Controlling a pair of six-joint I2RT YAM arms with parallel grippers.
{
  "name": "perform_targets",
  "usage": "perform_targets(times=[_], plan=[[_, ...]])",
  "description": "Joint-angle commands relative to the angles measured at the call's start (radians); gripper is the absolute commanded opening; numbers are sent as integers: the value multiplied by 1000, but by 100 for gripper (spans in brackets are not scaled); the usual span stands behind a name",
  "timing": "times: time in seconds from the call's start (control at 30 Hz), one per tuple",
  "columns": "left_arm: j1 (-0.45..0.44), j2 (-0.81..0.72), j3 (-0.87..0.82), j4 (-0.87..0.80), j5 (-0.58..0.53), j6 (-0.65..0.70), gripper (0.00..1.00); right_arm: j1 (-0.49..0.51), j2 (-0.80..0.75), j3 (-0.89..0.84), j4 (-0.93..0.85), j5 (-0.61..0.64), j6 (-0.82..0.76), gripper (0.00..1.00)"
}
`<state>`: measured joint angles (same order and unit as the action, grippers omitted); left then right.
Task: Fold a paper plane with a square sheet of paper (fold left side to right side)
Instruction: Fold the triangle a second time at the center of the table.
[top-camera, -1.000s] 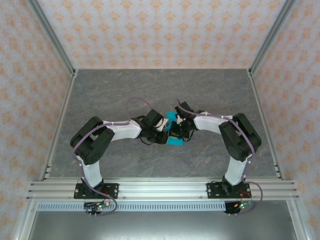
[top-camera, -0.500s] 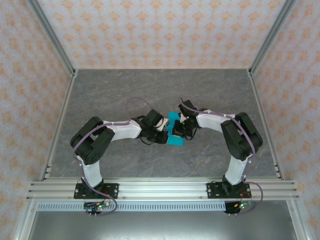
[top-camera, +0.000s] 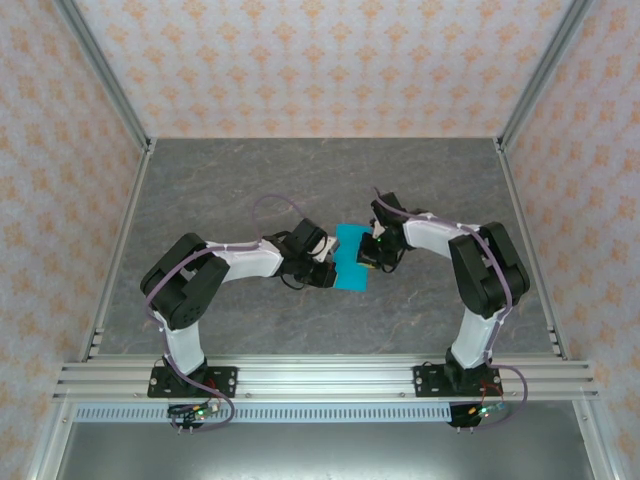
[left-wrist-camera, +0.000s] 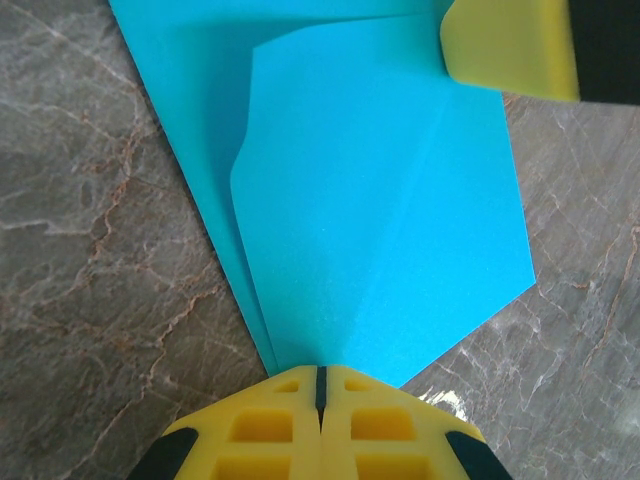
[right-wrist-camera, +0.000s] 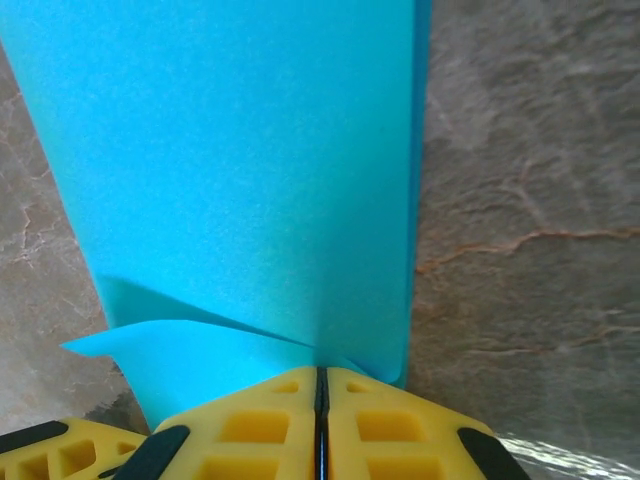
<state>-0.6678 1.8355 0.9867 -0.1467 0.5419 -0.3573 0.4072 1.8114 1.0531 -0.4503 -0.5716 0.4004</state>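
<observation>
- No text, label, brand, number or sign can be read in any of the views.

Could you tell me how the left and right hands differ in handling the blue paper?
The left hand pinches the blue paper at a pointed corner; the right hand slides over it beside a long straight edge. From above, the left hand is at its left, the right hand at its right. Both are shut.
</observation>
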Motion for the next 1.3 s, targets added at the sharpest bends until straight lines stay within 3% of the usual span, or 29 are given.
perform_targets(times=[0.0, 0.27, 0.43, 0.57, 0.8, 1.27], plan=[[-4, 34, -17, -83, -66, 28, 0, -34, 23, 29, -54, 68, -42, 11], [-5, 28, -18, -76, -64, 30, 0, -90, 32, 50, -81, 70, -83, 11], [-4, 20, -17, -65, -54, 26, 0, -90, -80, 54, -73, 72, -74, 11], [-4, 11, -13, -61, -58, 25, 0, -59, -131, 42, -39, 5, -44, 11], [-5, 15, -5, -55, -51, 23, 0, 42, -35, 4, 106, -98, 66, 11], [-4, -16, 37, -54, -14, 2, 1, 45, 75, 45, -50, 29, 1, 11]])
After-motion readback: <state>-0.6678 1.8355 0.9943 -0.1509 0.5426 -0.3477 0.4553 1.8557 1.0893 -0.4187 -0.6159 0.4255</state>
